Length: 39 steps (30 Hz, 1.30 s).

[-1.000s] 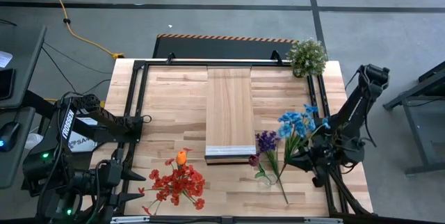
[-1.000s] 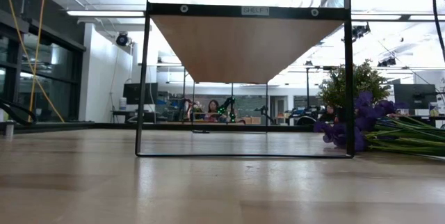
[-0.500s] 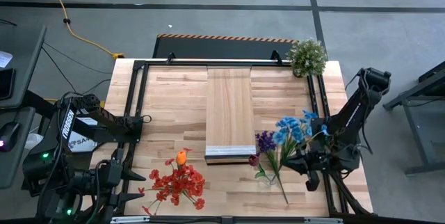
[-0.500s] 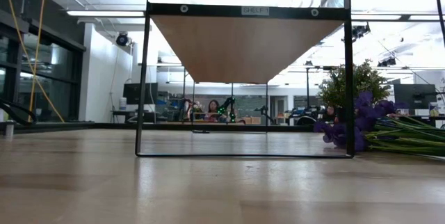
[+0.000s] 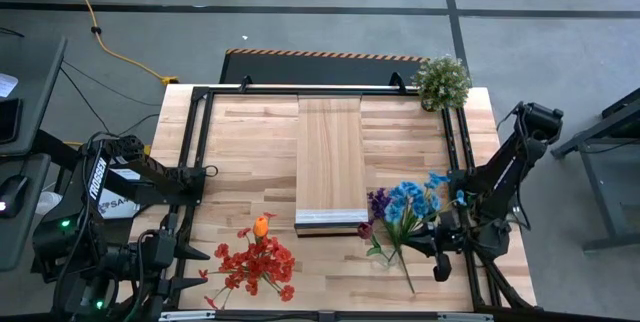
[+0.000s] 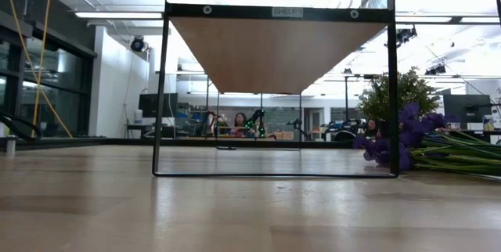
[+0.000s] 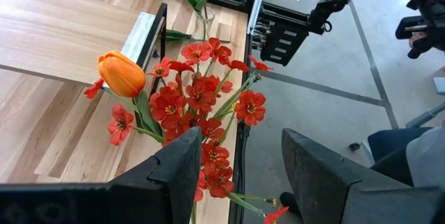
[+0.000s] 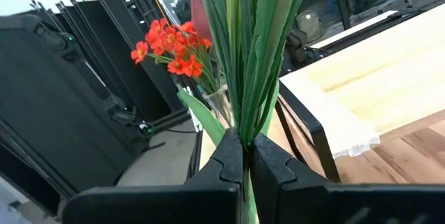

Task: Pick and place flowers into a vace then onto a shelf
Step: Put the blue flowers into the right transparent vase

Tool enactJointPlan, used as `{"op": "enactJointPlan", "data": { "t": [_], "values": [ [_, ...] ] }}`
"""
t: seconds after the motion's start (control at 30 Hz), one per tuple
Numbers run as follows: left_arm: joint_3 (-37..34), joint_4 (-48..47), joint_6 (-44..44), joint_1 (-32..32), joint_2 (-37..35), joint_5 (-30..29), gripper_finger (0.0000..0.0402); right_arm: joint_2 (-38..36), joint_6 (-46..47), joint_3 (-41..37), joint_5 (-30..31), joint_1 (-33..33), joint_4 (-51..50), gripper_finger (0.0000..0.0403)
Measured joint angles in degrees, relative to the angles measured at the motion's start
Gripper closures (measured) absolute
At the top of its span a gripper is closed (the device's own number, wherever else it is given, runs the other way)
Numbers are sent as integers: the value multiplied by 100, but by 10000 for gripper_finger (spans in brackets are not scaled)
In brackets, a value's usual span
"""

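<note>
My right gripper [image 5: 440,239] is shut on a bunch of blue flowers [image 5: 410,200] at the table's near right. Their heads hang over the purple flowers [image 5: 381,202], which lie on the table and also show in the low view [image 6: 399,144]. A clear glass vase [image 5: 378,254] stands just left of the gripper and also shows in the right wrist view [image 8: 221,104]. Red flowers with an orange tulip [image 5: 258,257] lie at the near left. My left gripper [image 7: 236,175] is open just short of the red flowers [image 7: 201,106]. The shelf [image 5: 330,157] spans the middle. My right gripper pinches the blue flowers' bundled green stems [image 8: 247,123] between its two fingers [image 8: 229,165]. It comes at them from the table's right. The stems rise out of the fingers and the heads reach toward the shelf. The bunch is held off the tabletop.
A bushy pale-green potted plant [image 5: 441,82] stands at the far right corner. A black metal frame [image 5: 200,162] runs around the tabletop and the shelf [image 6: 274,48] stands on its own thin black legs. People sit in the room far behind the table.
My right gripper has moved toward the table's near edge and a little left with the blue flowers. Their heads have swung from right of the purple flowers to over them, nearer the vase.
</note>
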Motion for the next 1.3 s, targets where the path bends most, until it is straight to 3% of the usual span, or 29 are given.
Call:
{"op": "enactJointPlan", "data": {
  "t": [0.7,1.3],
  "values": [
    [0,0,38,0,0,28,169,330,454,0,127,0,-98,398],
    [0,16,46,0,0,15,169,330,796,0,-159,-2,-125,391]
  ]
}}
